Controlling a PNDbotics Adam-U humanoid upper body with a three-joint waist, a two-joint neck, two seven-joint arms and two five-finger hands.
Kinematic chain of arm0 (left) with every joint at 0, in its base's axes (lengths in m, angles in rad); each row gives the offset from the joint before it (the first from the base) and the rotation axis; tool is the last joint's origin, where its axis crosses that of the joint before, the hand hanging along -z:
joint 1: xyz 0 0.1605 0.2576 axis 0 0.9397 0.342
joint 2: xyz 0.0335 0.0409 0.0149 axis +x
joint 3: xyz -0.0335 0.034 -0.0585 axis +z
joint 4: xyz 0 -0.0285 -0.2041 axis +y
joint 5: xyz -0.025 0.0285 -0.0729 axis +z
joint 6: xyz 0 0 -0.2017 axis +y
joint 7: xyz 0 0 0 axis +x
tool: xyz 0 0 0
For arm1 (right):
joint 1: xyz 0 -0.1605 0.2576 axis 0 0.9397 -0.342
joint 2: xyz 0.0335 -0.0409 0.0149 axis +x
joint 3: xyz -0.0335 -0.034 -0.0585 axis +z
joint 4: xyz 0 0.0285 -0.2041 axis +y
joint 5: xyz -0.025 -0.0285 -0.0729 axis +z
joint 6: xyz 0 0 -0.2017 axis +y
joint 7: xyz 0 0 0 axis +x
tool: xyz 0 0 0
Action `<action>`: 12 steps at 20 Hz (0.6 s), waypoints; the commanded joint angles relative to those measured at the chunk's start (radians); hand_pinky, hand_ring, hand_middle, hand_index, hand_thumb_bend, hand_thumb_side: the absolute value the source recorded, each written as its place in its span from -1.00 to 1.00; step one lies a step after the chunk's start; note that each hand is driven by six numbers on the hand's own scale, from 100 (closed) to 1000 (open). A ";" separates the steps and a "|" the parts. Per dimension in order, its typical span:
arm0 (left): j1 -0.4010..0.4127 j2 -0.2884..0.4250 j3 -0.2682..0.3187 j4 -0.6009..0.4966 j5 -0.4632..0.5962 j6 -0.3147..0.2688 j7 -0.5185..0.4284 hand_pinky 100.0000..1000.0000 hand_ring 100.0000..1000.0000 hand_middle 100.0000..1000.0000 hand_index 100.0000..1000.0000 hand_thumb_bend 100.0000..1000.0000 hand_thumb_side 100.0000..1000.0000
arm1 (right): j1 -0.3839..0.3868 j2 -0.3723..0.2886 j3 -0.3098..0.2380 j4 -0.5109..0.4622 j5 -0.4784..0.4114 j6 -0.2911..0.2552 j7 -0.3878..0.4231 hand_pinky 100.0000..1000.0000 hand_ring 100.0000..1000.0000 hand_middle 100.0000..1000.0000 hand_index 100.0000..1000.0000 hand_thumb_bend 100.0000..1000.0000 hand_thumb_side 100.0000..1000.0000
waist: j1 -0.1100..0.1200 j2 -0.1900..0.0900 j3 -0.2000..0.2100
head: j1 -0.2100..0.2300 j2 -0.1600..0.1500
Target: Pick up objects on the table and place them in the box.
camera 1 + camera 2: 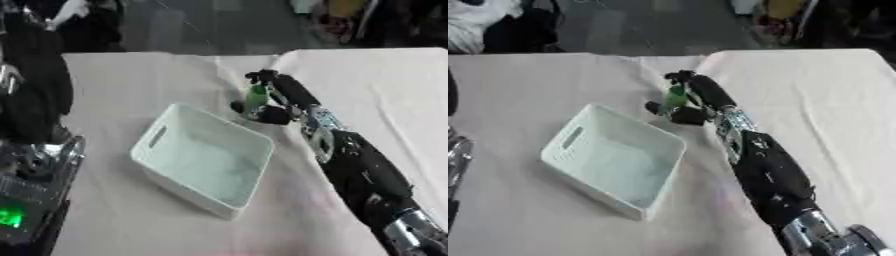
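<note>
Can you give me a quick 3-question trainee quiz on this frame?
1. True or false: the right hand has its fingers curled round the green object.
2. Where is the green object relative to the white box?
A. lying inside it
B. just beyond its far right corner, not inside
C. on the near left side of the table
3. Fill in: the interior of the white box looks ____.

Key:
1. True. The thumb and fingers close round it.
2. B. It is held in the hand by the box's far right corner; whether it still touches the cloth cannot be told.
3. Empty. Nothing shows inside.
</note>
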 commanded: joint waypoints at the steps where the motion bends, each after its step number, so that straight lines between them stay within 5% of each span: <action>1: -0.020 0.000 0.003 -0.015 0.003 -0.005 -0.001 -0.06 0.28 0.57 0.53 -0.54 1.00 | -0.039 -0.020 -0.013 0.005 0.009 0.010 -0.003 0.26 0.34 0.41 0.78 0.24 1.00 | 0.004 -0.013 0.003 | -0.011 -0.018; 12: -0.030 -0.008 0.000 -0.015 0.006 -0.008 -0.003 -0.06 0.28 0.57 0.52 -0.55 1.00 | -0.060 -0.023 -0.029 0.040 0.023 0.035 -0.014 0.18 0.32 0.40 0.78 0.22 1.00 | 0.005 -0.006 0.016 | -0.015 -0.028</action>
